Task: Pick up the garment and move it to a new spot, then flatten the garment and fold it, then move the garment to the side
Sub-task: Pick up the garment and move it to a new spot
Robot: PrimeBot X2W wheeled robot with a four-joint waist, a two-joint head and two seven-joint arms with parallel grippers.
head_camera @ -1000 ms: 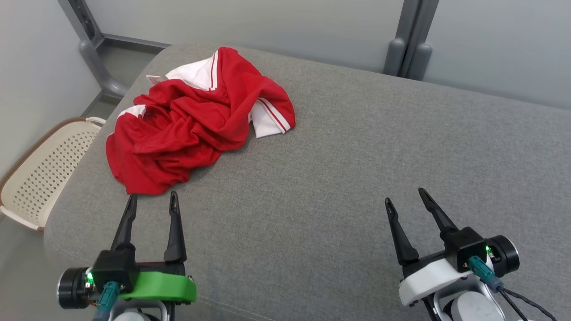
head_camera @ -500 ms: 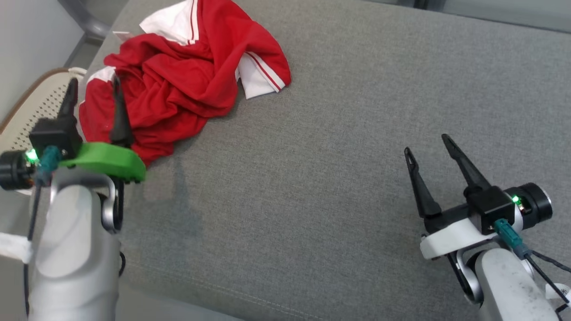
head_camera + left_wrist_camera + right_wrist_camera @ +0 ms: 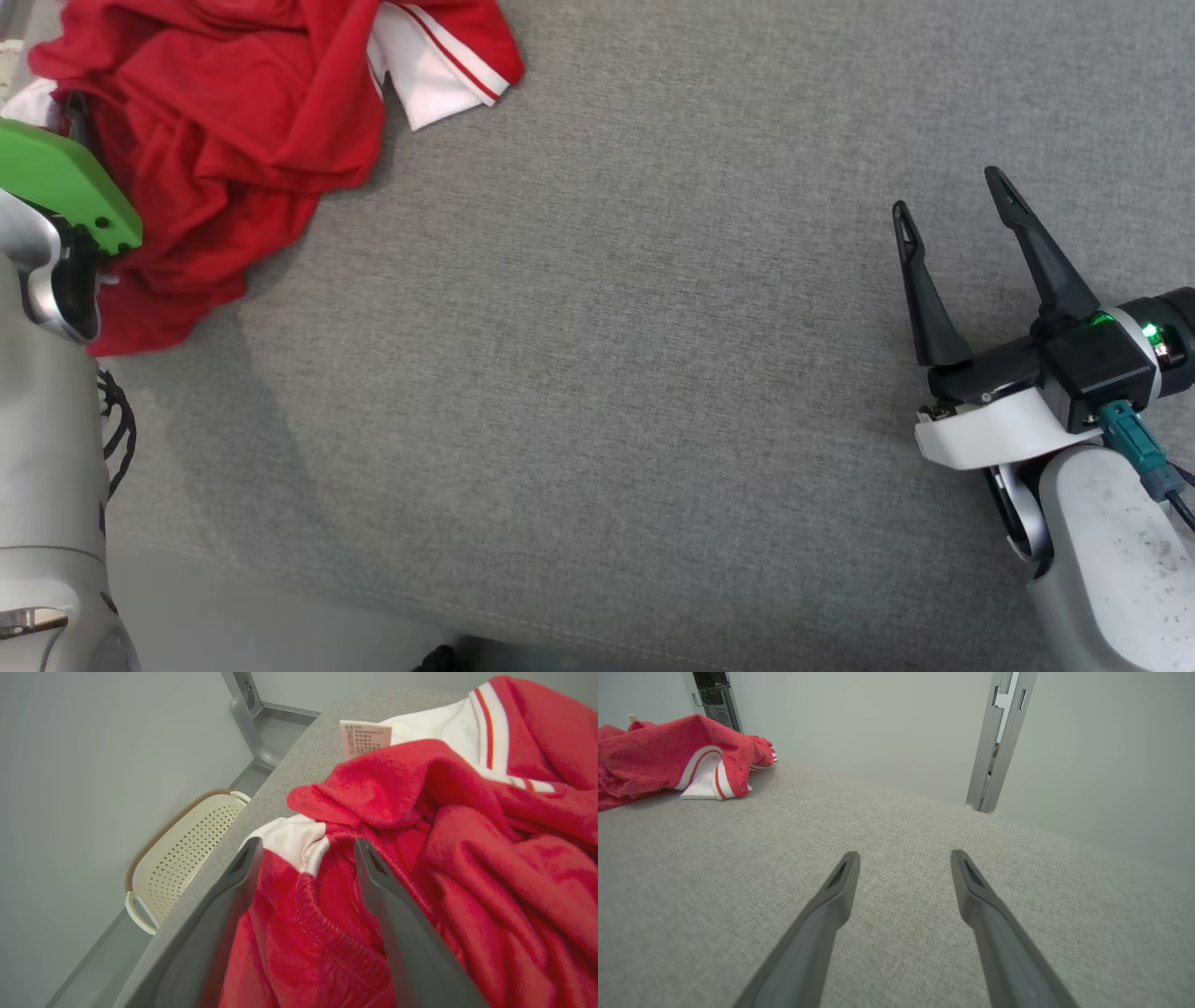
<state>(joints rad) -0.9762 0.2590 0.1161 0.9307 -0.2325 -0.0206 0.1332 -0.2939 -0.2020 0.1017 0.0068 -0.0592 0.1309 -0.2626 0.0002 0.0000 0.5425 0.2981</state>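
The garment (image 3: 215, 121) is a crumpled red top with white, red-striped trim, heaped at the far left of the grey padded surface (image 3: 597, 373). In the left wrist view my left gripper (image 3: 306, 847) is open, its two fingers straddling a red fold and a white cuff (image 3: 294, 842) at the garment's (image 3: 467, 858) left edge. Its green wrist mount (image 3: 56, 177) overlaps the cloth in the head view. My right gripper (image 3: 948, 196) stands open over bare surface at the right, far from the garment (image 3: 654, 760), with nothing between its fingers (image 3: 903, 856).
A cream perforated basket (image 3: 187, 849) sits on the floor beyond the surface's left edge. A white care label (image 3: 366, 737) sticks out of the garment. Grey metal posts (image 3: 999, 742) stand behind the surface's far edge. The near edge (image 3: 523, 625) runs along the bottom of the head view.
The head camera has tilted down and shifted. My left arm has gone forward from short of the garment to over its left edge, fingers still apart. The right gripper stays open.
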